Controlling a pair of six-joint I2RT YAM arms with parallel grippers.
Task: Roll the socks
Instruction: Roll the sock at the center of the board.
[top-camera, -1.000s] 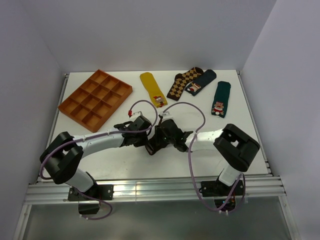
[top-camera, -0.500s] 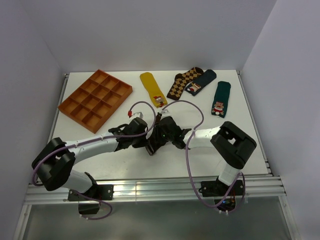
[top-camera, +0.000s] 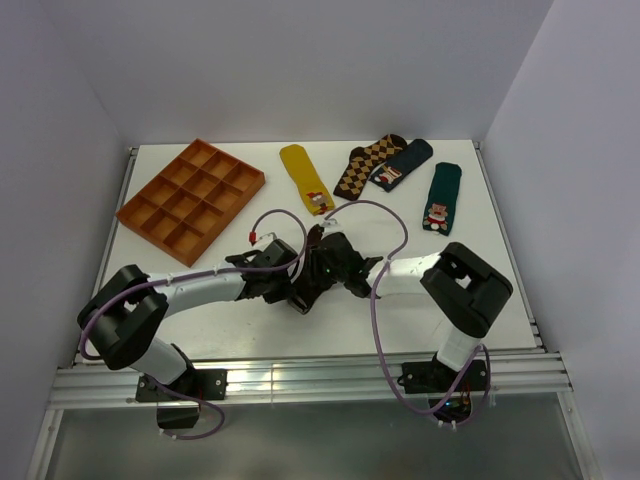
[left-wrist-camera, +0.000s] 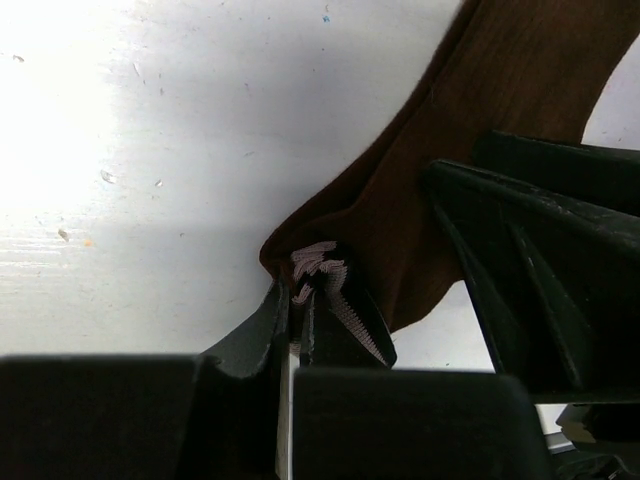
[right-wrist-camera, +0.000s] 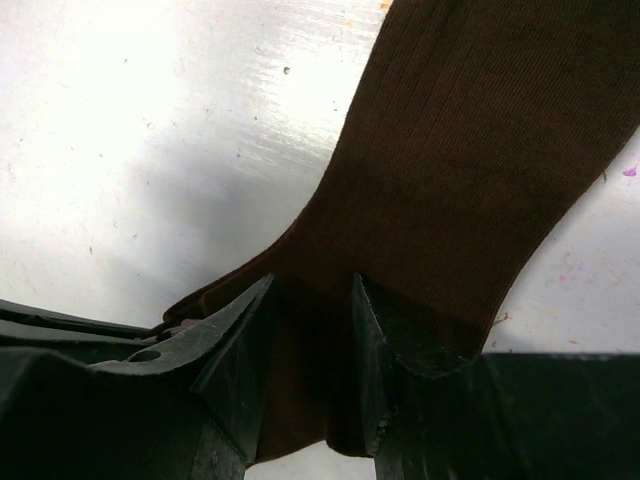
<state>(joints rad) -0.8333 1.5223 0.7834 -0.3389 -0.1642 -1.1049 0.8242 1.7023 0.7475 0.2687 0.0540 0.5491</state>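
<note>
The dark brown sock (left-wrist-camera: 450, 150) lies on the white table, running away from both grippers. Its cuff with pale stripes (left-wrist-camera: 318, 268) is bunched and pinched in my left gripper (left-wrist-camera: 303, 292), which is shut on it. My right gripper (right-wrist-camera: 312, 300) straddles a fold of the same sock (right-wrist-camera: 470, 170), with brown fabric filling the gap between its fingers. The right gripper's dark fingers (left-wrist-camera: 520, 260) stand close beside the left one. In the top view the two grippers, left (top-camera: 297, 290) and right (top-camera: 318, 274), meet near the table's middle and hide most of the sock.
An orange compartment tray (top-camera: 190, 203) sits at the back left. Along the far edge lie a mustard sock (top-camera: 305, 178), a diamond-patterned sock (top-camera: 368, 166), a dark teal sock (top-camera: 403, 163) and a green sock (top-camera: 441, 197). Purple cables loop over both arms.
Both grippers stay on the sock and the left one has crept slightly toward the near side. The left arm's elbow swung outward and came back.
</note>
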